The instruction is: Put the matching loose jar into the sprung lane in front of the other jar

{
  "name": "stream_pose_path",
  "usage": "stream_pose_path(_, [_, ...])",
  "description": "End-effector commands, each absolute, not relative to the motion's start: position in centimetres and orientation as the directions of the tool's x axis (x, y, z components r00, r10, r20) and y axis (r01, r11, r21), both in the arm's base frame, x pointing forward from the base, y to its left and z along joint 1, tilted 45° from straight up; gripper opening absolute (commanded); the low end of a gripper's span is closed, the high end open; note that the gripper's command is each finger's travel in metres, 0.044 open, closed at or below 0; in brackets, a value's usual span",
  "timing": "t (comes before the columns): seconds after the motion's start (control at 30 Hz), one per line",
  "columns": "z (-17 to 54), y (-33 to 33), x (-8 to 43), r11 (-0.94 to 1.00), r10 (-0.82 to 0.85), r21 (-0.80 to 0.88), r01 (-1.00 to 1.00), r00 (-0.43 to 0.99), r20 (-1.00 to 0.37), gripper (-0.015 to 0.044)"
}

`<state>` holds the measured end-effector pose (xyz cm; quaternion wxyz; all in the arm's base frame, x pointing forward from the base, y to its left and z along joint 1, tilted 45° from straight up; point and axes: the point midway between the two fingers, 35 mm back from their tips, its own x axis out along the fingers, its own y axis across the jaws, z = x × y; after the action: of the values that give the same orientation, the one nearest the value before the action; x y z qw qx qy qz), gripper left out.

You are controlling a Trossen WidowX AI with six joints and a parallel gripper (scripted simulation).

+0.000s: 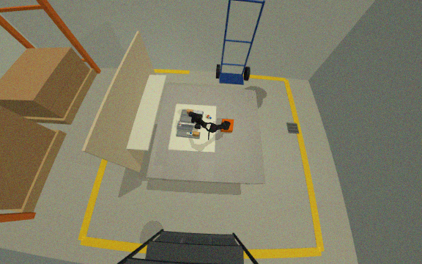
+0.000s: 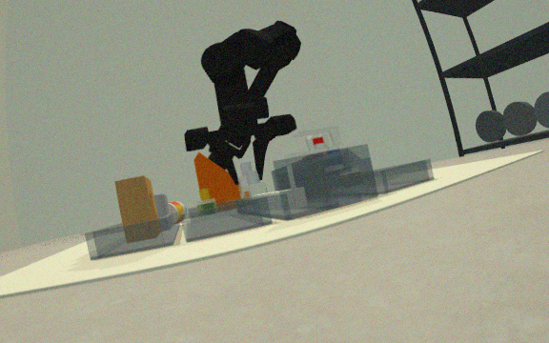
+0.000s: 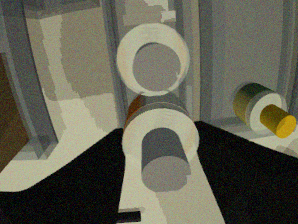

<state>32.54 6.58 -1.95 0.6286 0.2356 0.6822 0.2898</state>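
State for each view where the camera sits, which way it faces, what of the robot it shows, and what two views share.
Top: high above, facing steeply down on the table; the arm shows from its base outward.
Exterior: low near table height, looking roughly level across the mat; arm and gripper show.
Wrist: on the arm near the gripper, looking along its dark fingers at the held jar and the jar beyond; only the fingers show.
Shared: top and exterior both show arm and mat.
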Motion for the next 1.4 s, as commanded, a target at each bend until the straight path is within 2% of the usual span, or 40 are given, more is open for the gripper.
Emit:
stream_pose_path(0.0, [-1.92,6.75,32.90,0.715,0.692,0.697,-0.049,-0.086,-0.717,0.0000])
stream_pose_path(1.37, [-2.72,7.52,32.65,0.715,0.693,0.697,-0.049,-0.086,-0.716,0.0000])
